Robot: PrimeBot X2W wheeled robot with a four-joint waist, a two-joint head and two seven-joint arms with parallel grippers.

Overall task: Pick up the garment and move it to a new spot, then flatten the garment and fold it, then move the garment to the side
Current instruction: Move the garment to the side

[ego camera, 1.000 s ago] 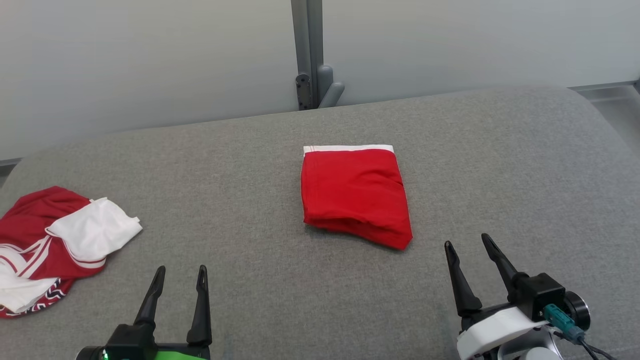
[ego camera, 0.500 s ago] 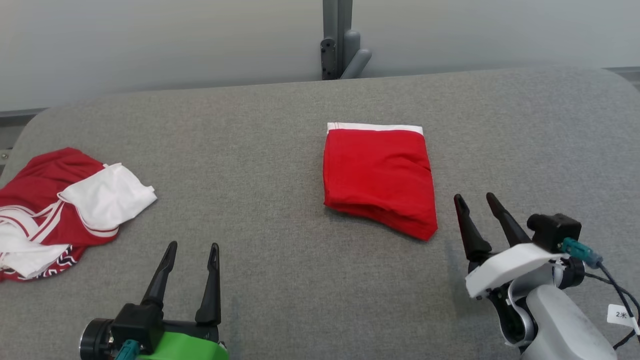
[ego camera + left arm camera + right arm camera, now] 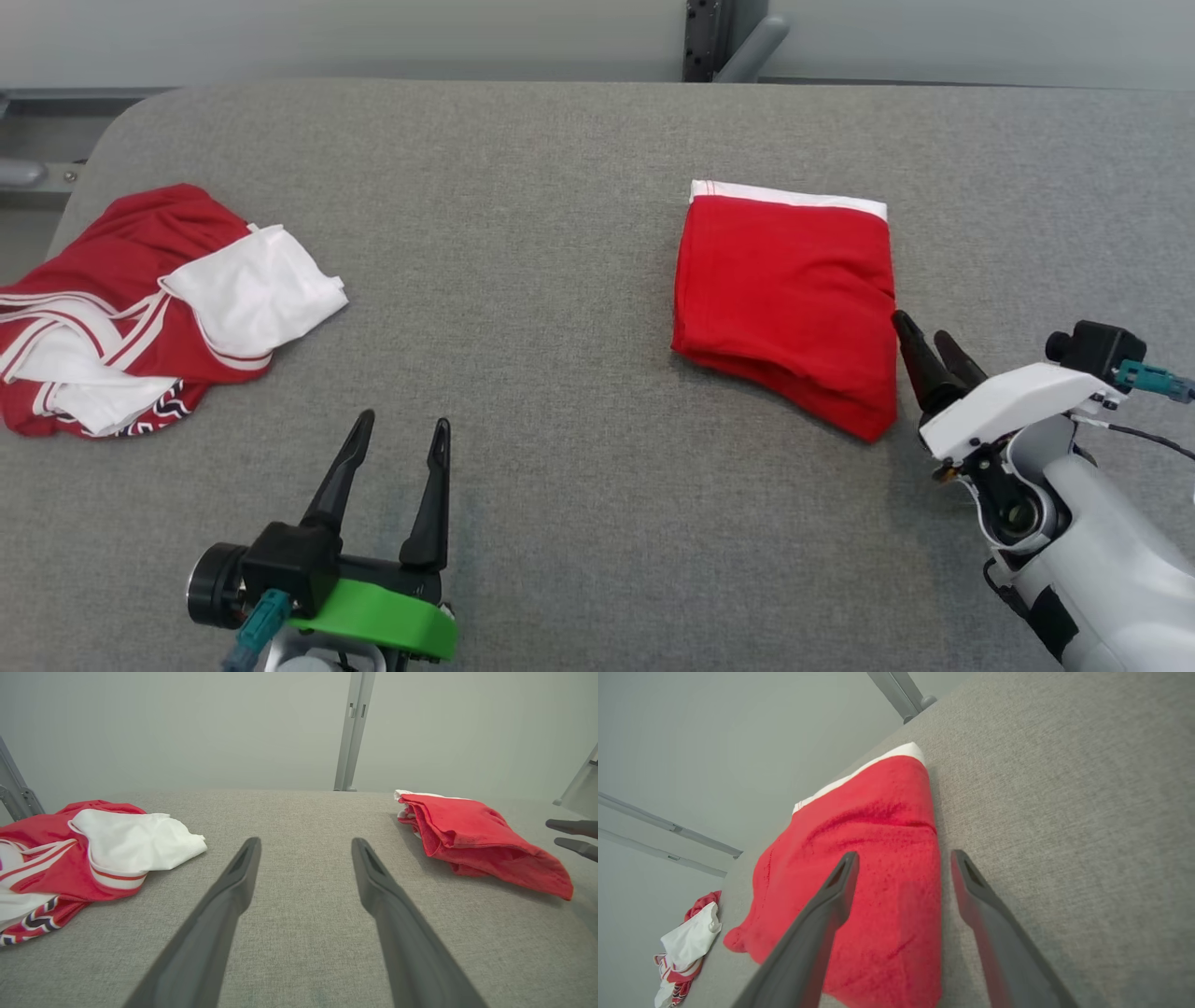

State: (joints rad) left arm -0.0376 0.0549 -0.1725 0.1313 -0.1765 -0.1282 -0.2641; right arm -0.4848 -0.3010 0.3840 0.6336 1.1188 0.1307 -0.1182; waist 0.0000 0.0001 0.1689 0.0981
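Right gripper (image 3: 920, 327) has reached the folded red garment (image 3: 784, 280), jaws apart; left gripper (image 3: 404, 420) hangs likewise spread. Right wrist view shows one finger (image 3: 817, 924) over the garment, one over grey cushion (image 3: 1064, 812).

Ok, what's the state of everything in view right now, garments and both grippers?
Folded red garment: folded, white band at its far edge, lying on the grey table, not held.
Red and white garment: crumpled in a heap at the table's left.
Left gripper: open, empty, over bare table.
Right gripper: open, empty, straddling the folded garment's right edge.
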